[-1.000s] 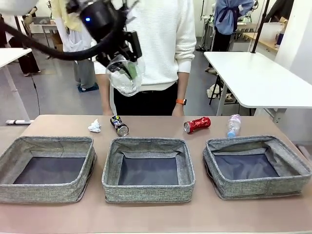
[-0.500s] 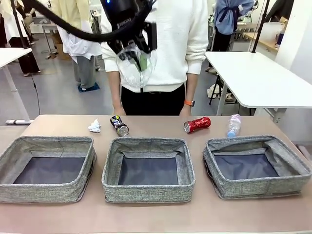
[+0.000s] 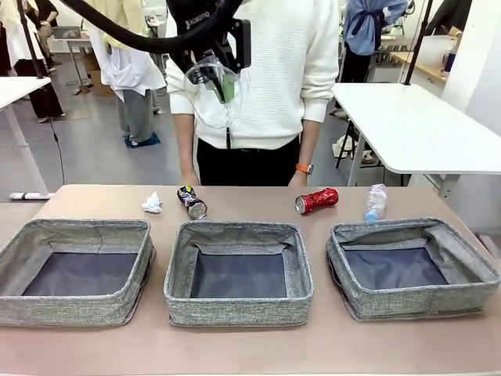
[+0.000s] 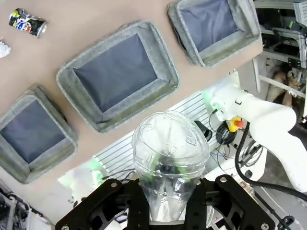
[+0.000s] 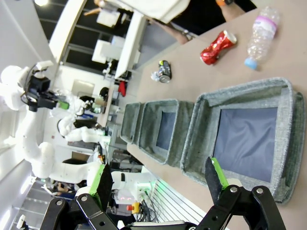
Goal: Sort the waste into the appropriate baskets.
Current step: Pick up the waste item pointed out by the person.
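Clear plastic cup (image 3: 205,106) hangs pinched in the clenched left gripper (image 3: 215,78), high above the middle basket (image 3: 239,231) and close in front of the person (image 3: 274,78). Lowering it between a basket's walls before letting go looks wise, since a light cup may bounce out. From the left wrist, the cup hides the fingertips, and open air separates it from the baskets far below. From the right wrist, the right gripper (image 5: 158,184) gapes empty, with the right basket (image 5: 204,139) just ahead.

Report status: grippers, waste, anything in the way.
Left gripper shut on clear plastic cup, held high. Right gripper open, empty. Red can, dark can, bottle, paper wad lie beyond the baskets. Person at far side.
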`<state>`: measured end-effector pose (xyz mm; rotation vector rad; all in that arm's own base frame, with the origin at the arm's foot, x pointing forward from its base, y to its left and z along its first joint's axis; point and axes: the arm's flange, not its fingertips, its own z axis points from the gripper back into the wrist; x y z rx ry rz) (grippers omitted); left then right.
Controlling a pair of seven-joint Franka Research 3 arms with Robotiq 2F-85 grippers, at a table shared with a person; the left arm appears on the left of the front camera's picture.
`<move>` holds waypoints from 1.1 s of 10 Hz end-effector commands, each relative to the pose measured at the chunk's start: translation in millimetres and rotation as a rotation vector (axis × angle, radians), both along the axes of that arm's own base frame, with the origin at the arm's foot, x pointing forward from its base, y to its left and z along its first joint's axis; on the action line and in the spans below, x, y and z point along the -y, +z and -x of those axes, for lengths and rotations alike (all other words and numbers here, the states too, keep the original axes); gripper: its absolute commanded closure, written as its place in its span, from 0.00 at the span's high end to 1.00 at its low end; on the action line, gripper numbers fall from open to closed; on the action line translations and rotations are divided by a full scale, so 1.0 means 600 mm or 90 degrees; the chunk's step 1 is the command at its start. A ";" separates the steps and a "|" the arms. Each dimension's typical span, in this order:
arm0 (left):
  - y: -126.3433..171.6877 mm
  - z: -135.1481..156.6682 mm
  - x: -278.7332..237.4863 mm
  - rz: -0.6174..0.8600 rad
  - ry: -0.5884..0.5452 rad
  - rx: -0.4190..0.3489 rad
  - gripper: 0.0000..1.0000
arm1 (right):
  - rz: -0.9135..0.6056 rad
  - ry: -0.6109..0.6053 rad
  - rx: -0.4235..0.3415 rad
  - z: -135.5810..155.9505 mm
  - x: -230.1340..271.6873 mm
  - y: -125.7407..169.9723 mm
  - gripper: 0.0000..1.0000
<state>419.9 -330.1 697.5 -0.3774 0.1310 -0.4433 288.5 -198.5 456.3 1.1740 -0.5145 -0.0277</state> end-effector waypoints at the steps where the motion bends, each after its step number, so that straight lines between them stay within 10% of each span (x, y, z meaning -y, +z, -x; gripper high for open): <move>1: -0.005 0.005 -0.001 0.006 -0.002 0.001 0.08 | -0.006 0.000 0.022 -0.004 0.000 0.003 1.00; 11: 0.105 0.016 0.029 -0.023 0.083 0.000 0.08 | -0.006 0.000 0.022 -0.004 0.000 0.003 1.00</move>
